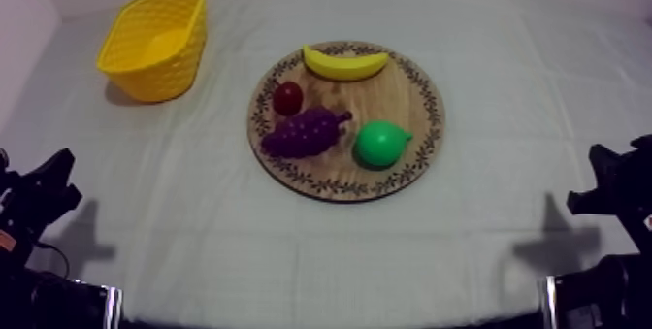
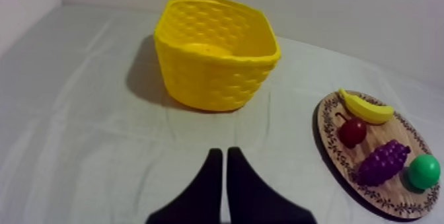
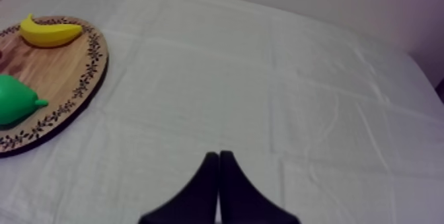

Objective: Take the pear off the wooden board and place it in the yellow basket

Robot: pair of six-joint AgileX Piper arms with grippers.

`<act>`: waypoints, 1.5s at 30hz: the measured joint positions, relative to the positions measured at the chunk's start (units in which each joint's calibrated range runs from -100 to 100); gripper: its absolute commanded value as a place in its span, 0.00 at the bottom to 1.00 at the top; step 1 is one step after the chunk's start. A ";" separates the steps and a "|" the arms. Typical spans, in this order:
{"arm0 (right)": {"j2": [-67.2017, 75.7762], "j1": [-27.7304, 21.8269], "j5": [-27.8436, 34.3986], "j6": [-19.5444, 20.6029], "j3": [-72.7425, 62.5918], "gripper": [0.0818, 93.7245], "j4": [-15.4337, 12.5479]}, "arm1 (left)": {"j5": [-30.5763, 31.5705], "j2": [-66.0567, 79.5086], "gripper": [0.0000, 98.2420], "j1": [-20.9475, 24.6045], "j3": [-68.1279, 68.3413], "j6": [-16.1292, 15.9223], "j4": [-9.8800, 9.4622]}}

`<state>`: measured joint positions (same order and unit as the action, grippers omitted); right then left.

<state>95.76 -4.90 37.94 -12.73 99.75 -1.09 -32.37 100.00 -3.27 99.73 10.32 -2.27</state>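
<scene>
Pear (image 3: 14, 100) well apart from right tool (image 3: 219, 155).

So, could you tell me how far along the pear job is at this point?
Nothing looks done: the pear lies on the wooden board, and the yellow basket holds nothing. Nothing is in hand: the left gripper and right gripper are shut on nothing. The whole pick and place is left.

Both arms sat low, seemingly folded back, the left arm (image 1: 39, 197) at about eight o'clock in the overhead view and the right arm (image 1: 611, 182) at about four, while the left gripper (image 2: 221, 152) and right gripper (image 3: 219, 154) each held its black fingers together as a narrow wedge, empty.
</scene>
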 measured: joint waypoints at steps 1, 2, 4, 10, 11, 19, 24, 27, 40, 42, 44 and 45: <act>0.00 0.00 0.07 -0.06 0.00 0.00 0.00 | 0.00 0.00 0.00 0.00 0.00 0.00 0.00; 0.00 0.00 0.07 -0.06 0.00 0.00 0.00 | 0.00 0.00 0.00 0.00 0.00 0.03 0.00; 0.00 0.00 0.07 -0.06 0.00 0.00 0.00 | 0.00 0.00 0.00 0.00 0.00 0.03 0.00; 0.00 0.00 0.15 -0.06 0.00 0.00 0.00 | 0.00 0.00 0.00 0.00 0.00 0.03 0.00; 0.00 0.00 0.15 -0.06 0.00 0.00 0.00 | 0.00 0.00 0.00 0.00 0.00 0.03 0.00; 0.00 0.00 0.15 -0.06 0.00 0.00 0.00 | 0.00 0.00 0.00 0.00 0.00 0.07 0.00; 0.00 0.00 0.15 -0.06 0.00 0.00 0.00 | 0.08 0.00 0.00 0.00 0.00 0.07 0.00; 0.00 0.00 0.15 -0.06 0.00 0.00 0.00 | -0.01 0.00 0.00 0.00 0.00 0.03 0.00; 0.00 0.00 0.23 -0.06 0.00 0.00 0.00 | -0.69 -2.45 0.00 -1.89 -4.08 -7.28 0.93; 0.00 0.00 0.23 -0.06 0.00 0.00 0.00 | 1.04 -5.37 0.00 -2.96 -7.75 -8.78 0.88; 0.00 0.00 0.15 -0.06 0.00 0.00 0.00 | 2.00 -8.80 0.00 -4.14 -11.89 -9.88 -0.10; 0.00 0.00 0.15 -0.06 0.00 0.00 0.00 | 2.60 -11.04 0.00 -4.86 -14.55 -10.32 -0.97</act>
<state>95.76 -4.90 38.09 -12.79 99.75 -1.09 -29.76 88.96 -8.13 85.18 0.00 -3.23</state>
